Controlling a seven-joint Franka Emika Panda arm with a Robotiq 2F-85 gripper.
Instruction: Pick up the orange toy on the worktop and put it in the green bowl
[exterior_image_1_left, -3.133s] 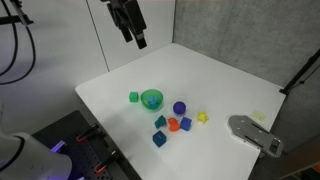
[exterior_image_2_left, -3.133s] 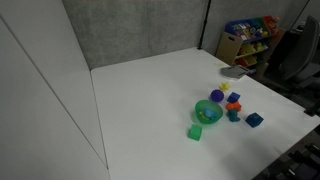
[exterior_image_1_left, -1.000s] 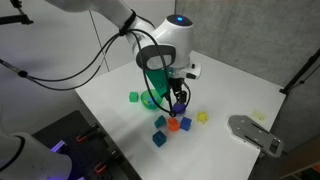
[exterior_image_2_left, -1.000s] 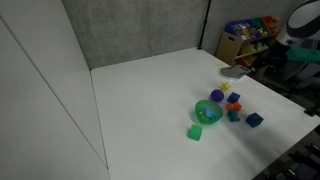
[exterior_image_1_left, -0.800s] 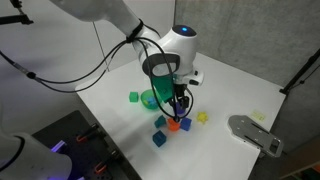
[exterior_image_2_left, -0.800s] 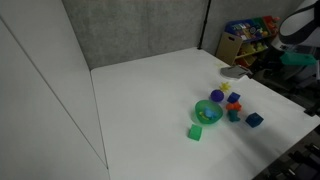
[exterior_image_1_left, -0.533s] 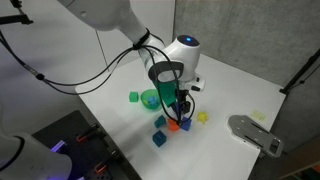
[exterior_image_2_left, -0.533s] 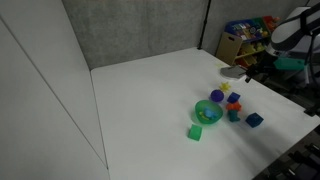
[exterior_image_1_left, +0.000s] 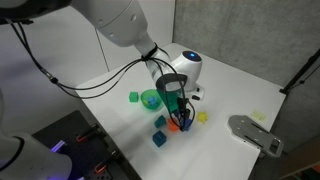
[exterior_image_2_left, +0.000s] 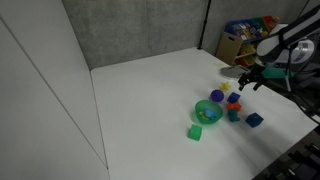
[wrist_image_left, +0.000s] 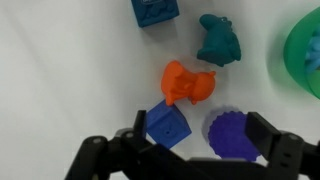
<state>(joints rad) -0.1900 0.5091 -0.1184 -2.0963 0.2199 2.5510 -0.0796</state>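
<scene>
One orange toy (wrist_image_left: 187, 83) lies just ahead of the gripper (wrist_image_left: 197, 124); jaws spread wide, empty, a blue cube (wrist_image_left: 167, 126) and purple ball (wrist_image_left: 228, 134) between them.

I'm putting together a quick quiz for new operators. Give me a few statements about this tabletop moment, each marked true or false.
1. The orange toy lies on the white worktop, outside the green bowl. True.
2. The tool is shut on the orange toy. False: it is open, and in the wrist view the toy lies free, ahead of the fingers.
3. In the wrist view a purple ball sits beside a blue cube. True.
4. The small green cube is inside the green bowl. False: it sits on the worktop beside the bowl.
</scene>
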